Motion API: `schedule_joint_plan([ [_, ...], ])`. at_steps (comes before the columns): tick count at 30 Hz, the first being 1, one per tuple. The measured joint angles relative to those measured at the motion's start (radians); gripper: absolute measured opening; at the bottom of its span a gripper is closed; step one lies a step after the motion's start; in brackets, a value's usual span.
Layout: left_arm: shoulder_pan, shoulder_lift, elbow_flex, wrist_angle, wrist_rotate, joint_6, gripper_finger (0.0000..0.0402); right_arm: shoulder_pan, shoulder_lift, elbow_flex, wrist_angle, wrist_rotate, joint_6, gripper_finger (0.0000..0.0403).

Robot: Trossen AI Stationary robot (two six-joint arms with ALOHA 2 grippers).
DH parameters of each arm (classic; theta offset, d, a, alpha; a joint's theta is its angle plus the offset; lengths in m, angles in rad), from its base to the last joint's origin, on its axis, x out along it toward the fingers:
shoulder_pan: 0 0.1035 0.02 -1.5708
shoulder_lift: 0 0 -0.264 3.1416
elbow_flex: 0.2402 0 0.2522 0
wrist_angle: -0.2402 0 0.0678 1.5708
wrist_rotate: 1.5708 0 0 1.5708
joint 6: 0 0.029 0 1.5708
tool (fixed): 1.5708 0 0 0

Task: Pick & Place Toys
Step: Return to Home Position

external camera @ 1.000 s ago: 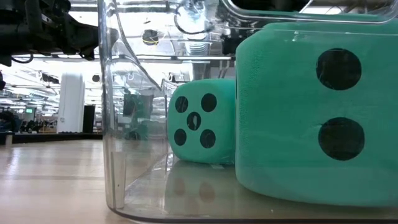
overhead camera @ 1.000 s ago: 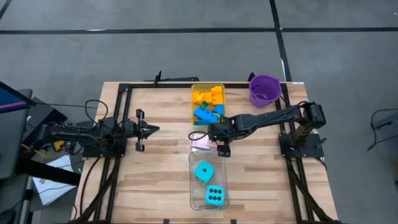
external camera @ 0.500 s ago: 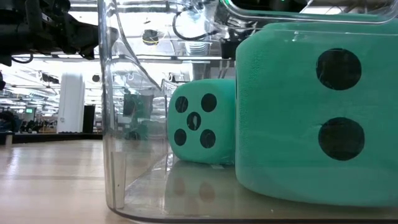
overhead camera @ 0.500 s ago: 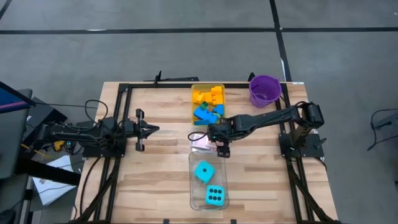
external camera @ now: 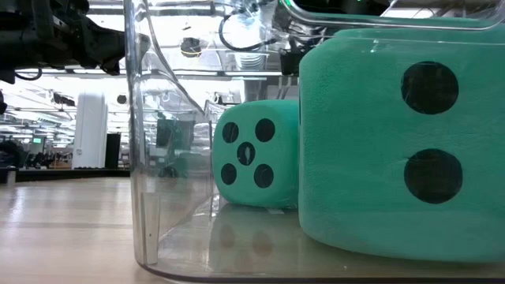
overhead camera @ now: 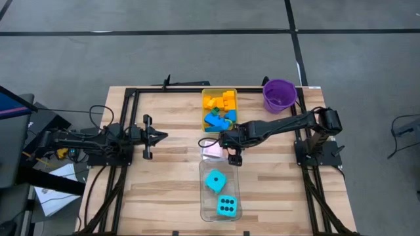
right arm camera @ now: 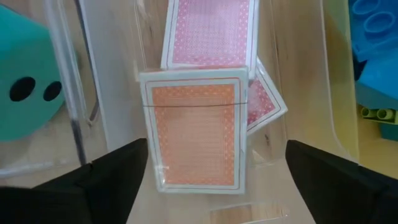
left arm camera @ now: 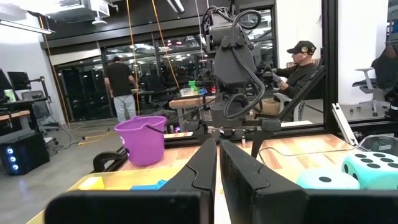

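Right gripper (overhead camera: 230, 153) spread wide above cards (right arm camera: 193, 127)

Matte-black left arm (overhead camera: 92, 139), right arm (overhead camera: 282, 124), looped cables (left arm camera: 255, 78), tapered left tool (left arm camera: 217, 144)

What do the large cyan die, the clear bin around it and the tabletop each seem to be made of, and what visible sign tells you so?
The large die is probably soft foam: matte, slightly fuzzy faces and rounded edges. The clear bin is likely hard, glossy plastic: see-through, with reflections. The tabletop looks like wood: pale planks with seams and grain.

Grey concrete floor (overhead camera: 98, 52) surrounds the wooden table (overhead camera: 275, 190).
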Motion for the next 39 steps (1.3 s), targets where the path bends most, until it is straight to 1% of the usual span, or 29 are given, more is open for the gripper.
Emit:
schedule_joint_plan([
  [5, 0.0, 0.0, 0.0, 0.0, 0.003, 0.0, 0.0017, 0.0, -0.038, 0.015, 0.004, 0.0, 0.028, 0.0373],
  [9, 0.0, 0.0, 0.0, 0.0, 0.003, 0.0, 0.0017, 0.0, -0.11, 0.052, 0.019, 0.011, 0.054, 0.0374],
  [13, 0.0, 0.0, 0.0, 0.001, 0.003, 0.0, 0.0017, 0.008, -0.217, 0.053, 0.047, 0.079, 0.105, 0.037],
  [16, 0.0, 0.0, 0.0, 0.0, 0.003, 0.0, 0.0017, 0.025, -0.311, 0.053, 0.062, 0.148, 0.154, 0.0351],
  [18, 0.0, 0.0, 0.0, 0.001, 0.002, 0.0, 0.0017, 0.048, -0.368, 0.051, 0.088, 0.189, 0.184, 0.0327],
  [21, 0.0, 0.0, 0.0, 0.001, 0.001, 0.0, 0.0017, 0.1, -0.441, 0.005, 0.174, 0.254, 0.206, 0.0277],
  [23, 0.0, 0.0, 0.0, 0.0, -0.002, 0.0, 0.0017, 0.139, -0.476, -0.043, 0.231, 0.295, 0.218, 0.0236],
  [26, 0.0, 0.0, 0.0, 0.0, -0.002, 0.0, 0.0017, 0.192, -0.522, -0.147, 0.356, 0.345, 0.22, 0.0163],
  [30, 0.0, 0.0, 0.0, 0.0, -0.001, 0.0, 0.0017, 0.225, -0.575, -0.295, 0.541, 0.335, 0.219, 0.0057],
  [32, 0.0, 0.0, 0.0, 0.001, -0.001, 0.0, 0.0017, 0.237, -0.6, -0.365, 0.606, 0.311, 0.211, 0.0017],
  [33, 0.0, 0.0, 0.0, 0.0, -0.001, 0.0, 0.0017, 0.242, -0.613, -0.397, 0.64, 0.302, 0.209, 0.001],
  [37, 0.0, 0.0, 0.0, 0.0, -0.001, 0.0, 0.0017, 0.261, -0.681, -0.532, 0.78, 0.286, 0.199, 0.0015],
  [39, 0.0, 0.0, 0.0, 0.0, -0.001, 0.0, 0.0017, 0.267, -0.718, -0.604, 0.858, 0.286, 0.172, 0.0007],
])
